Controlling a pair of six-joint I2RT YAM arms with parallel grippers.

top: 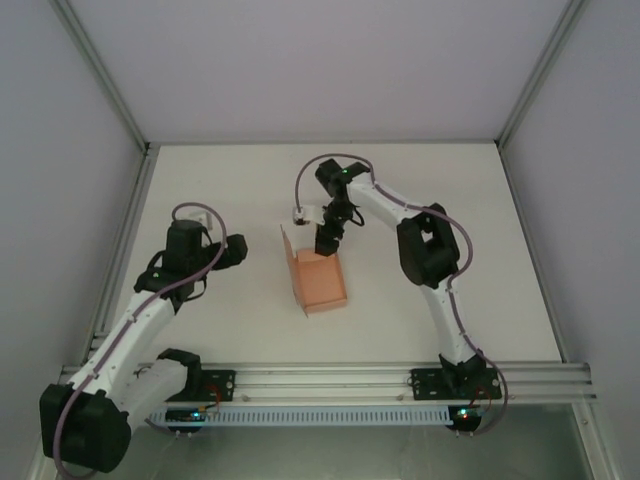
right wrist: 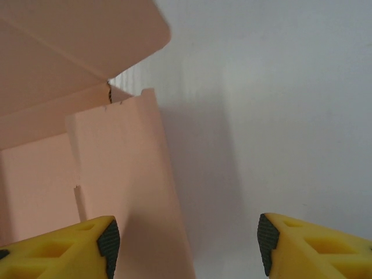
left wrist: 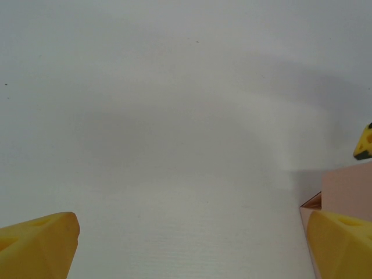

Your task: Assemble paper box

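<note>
The salmon-pink paper box [top: 320, 285] lies partly folded at the middle of the table, with one flap standing up at its far left. My right gripper [top: 327, 240] hangs over the box's far end, pointing down. In the right wrist view its jaws [right wrist: 187, 241] stand apart, and an upright wall of the box [right wrist: 116, 151] rises between them, close to the left finger [right wrist: 107, 238] and well clear of the right one. My left gripper [top: 235, 250] is open to the left of the box, over bare table. In the left wrist view its jaws [left wrist: 192, 250] hold nothing, and the box's corner [left wrist: 349, 186] shows at the right edge.
The white table [top: 200, 200] is bounded by grey walls and aluminium posts on the left, right and far sides. A rail [top: 330, 380] carrying both arm bases runs along the near edge. A small white fitting on the right arm's cable [top: 298, 213] hangs just beyond the box.
</note>
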